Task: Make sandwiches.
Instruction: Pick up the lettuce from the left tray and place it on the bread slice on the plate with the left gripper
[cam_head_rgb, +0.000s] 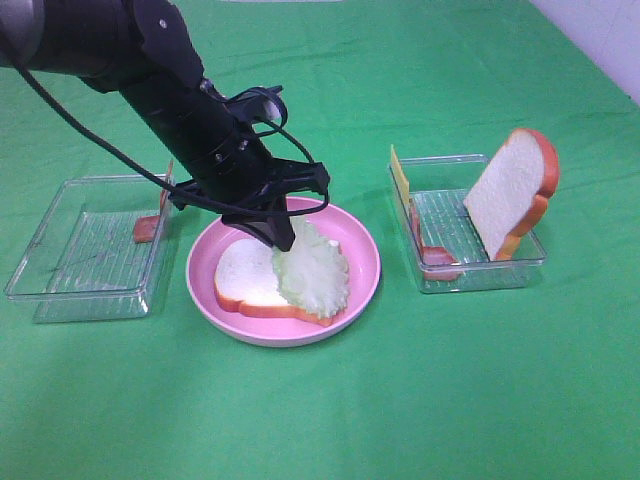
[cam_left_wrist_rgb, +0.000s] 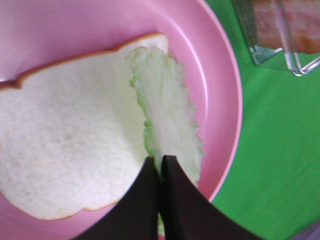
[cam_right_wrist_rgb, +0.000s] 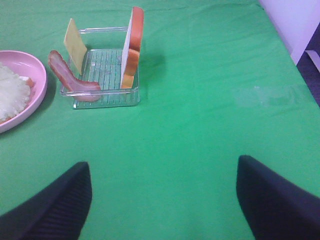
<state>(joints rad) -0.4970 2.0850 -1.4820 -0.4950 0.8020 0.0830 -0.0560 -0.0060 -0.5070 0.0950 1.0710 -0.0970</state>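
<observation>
Your left tool (cam_left_wrist_rgb: 160, 162) is clamped shut on one end of the lettuce leaf (cam_left_wrist_rgb: 167, 110), its fingers pressed together over the pink plate (cam_head_rgb: 365, 250). The leaf lies across one side of the bread slice (cam_head_rgb: 245, 275), which sits flat in the plate, and the leaf's frilled edge hangs past the crust toward the rim.

Your right tool (cam_right_wrist_rgb: 163, 165) hovers over bare green tabletop (cam_right_wrist_rgb: 210, 100) with its fingers spread wide and nothing between them.

In the right tray (cam_head_rgb: 480, 275), well apart from that tool, a second bread slice (cam_head_rgb: 510, 190) stands tilted against the far corner. A cheese square (cam_head_rgb: 400, 172) leans upright on the wall nearest the plate, and a bacon strip (cam_head_rgb: 435, 255) droops beside it.

The left tray (cam_head_rgb: 60, 270) holds a second bacon strip (cam_head_rgb: 148, 228) at its plate-side wall.
</observation>
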